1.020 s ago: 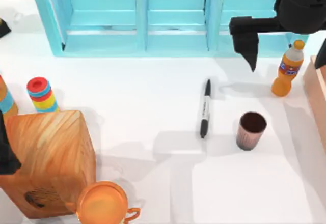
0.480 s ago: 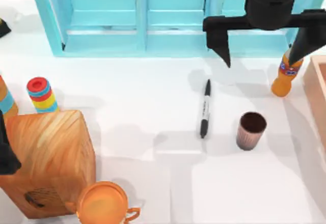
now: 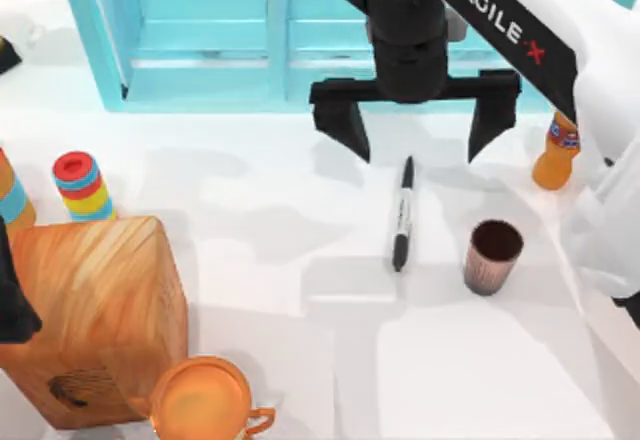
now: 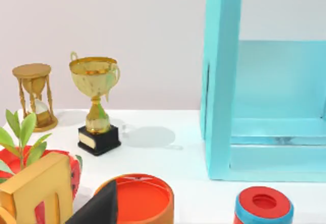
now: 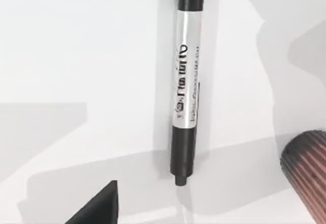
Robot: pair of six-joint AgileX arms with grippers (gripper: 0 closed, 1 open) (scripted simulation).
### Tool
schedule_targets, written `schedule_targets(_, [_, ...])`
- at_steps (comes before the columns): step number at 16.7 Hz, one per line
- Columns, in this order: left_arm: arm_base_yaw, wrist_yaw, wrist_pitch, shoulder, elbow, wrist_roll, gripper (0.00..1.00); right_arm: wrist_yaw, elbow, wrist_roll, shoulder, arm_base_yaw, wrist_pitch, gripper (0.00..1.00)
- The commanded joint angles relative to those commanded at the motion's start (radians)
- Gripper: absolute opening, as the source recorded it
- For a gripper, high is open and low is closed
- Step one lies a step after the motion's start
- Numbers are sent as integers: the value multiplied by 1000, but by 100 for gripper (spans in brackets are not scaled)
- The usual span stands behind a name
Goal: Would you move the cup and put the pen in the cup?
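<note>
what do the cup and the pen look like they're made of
The cup: likely metal or glazed ceramic, judging by its copper-brown sheen and fine vertical ribs; the render leaves it open. The pen: probably plastic, with a smooth black barrel and cap and a glossy white printed band. The right gripper hangs open above the pen.

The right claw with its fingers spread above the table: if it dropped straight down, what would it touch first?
Most likely the pen. The right gripper hangs open above the pen's upper end, fingers either side of it. The cup stands apart to the right. Height above the table is unclear.
</note>
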Motion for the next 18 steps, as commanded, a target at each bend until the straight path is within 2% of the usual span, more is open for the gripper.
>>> schedule_targets(4, [0,0,0,0,0,0,100,11,139,53,135,21,-26,100])
schedule_targets(8, [0,0,0,0,0,0,100,12,151,58,147,24,-29,100])
schedule_targets(9, [0,0,0,0,0,0,100,5,296,57,220,21,-6,100])
schedule_targets(18, [0,0,0,0,0,0,100,14,117,52,204,17,57,100])
